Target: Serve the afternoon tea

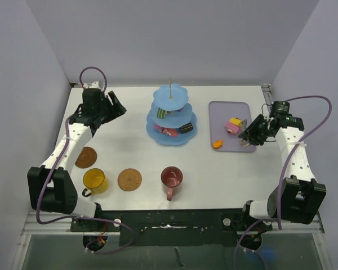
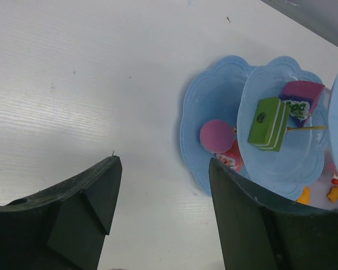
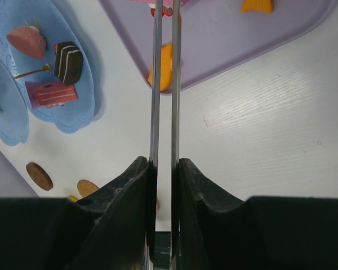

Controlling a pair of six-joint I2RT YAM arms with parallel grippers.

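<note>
The light-blue stand (image 1: pixel 177 97) is upright in the middle of the tabletop (image 1: pixel 225 180), a little toward the far side. Its 3 tiers get smaller upward, and a thin gold rod points straight up from the top one. Toy cakes lie on it: a green slice (image 2: pixel 268 124) on the middle tier, and a chocolate piece (image 3: pixel 66 62) and a pink slice (image 3: pixel 48 94) on the bottom tier.

To the right of the stand lies the lilac tray (image 1: pixel 217 112), with its long axis running from near to far. It carries a pink-and-yellow cake (image 1: pixel 234 125) and an orange pastry (image 1: pixel 217 144) close to its near-left corner.

The right hand (image 3: pixel 163 166) is closed on the metal tongs (image 3: pixel 156 112). Their long axis runs straight out from the fingers and over the tray's edge, with the 2 blades almost parallel and a narrow gap between them. The tips reach something pink at the top edge of the wrist view; I cannot tell if they touch it.

The left hand (image 1: pixel 114 106) hovers at the far left, open and holding nothing, and it points toward the stand.

Near the front edge, the yellow mug (image 1: pixel 94 180) is upright with its handle pointing near-left. The dark-red mug (image 1: pixel 172 176) is upright with its handle pointing toward the near edge. Of the 2 coasters, one (image 1: pixel 86 157) lies just beyond the yellow mug and the other (image 1: pixel 129 179) lies between the mugs.
</note>
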